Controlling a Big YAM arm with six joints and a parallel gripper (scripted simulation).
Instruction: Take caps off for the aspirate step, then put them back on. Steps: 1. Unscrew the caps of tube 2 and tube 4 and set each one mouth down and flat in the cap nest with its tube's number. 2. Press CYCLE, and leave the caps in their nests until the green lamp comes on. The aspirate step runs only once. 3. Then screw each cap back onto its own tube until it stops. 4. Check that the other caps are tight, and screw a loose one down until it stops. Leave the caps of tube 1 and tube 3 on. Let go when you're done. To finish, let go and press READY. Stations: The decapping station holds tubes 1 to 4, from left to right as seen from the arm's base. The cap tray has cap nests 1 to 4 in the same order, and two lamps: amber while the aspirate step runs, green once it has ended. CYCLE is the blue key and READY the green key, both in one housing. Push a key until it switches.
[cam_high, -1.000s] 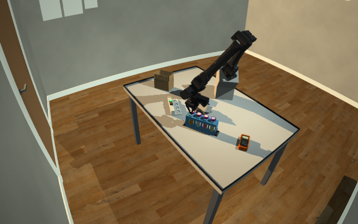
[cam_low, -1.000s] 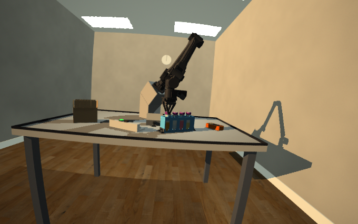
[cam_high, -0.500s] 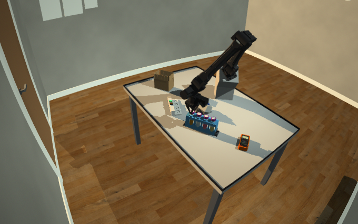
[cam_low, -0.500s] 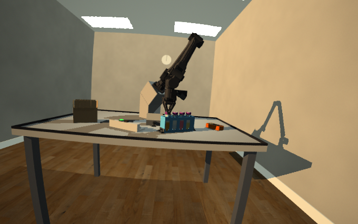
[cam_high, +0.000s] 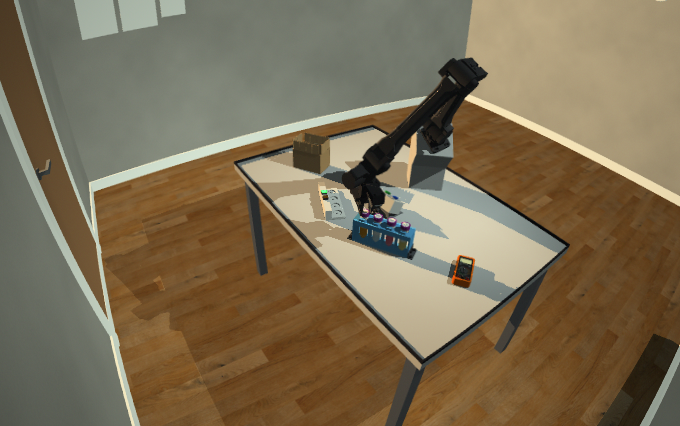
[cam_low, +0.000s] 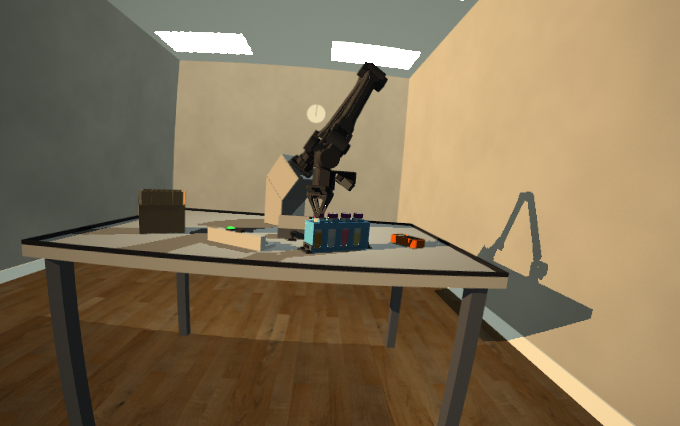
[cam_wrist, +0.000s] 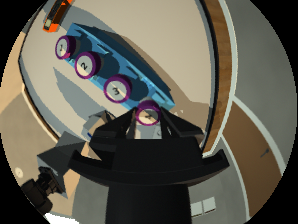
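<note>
Black parallel gripper fingers (cam_high: 368, 209) (cam_low: 319, 213) grip the purple-rimmed round cap 4 (cam_high: 365, 214) (cam_low: 318, 217) (cam_wrist: 148, 116) on its tube. Left to right from above: pale cap tray (cam_high: 328, 213) (cam_low: 233, 238), green lamp (cam_high: 324, 192) (cam_low: 230, 228) lit; blue tube rack (cam_high: 382, 246) (cam_low: 337, 248) (cam_wrist: 151, 81), four caps on; orange multimeter (cam_high: 463, 270) (cam_low: 407, 240) (cam_wrist: 50, 24).

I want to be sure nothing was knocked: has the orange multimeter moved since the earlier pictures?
No, the orange multimeter lies as before, right of the blue tube rack.
</note>
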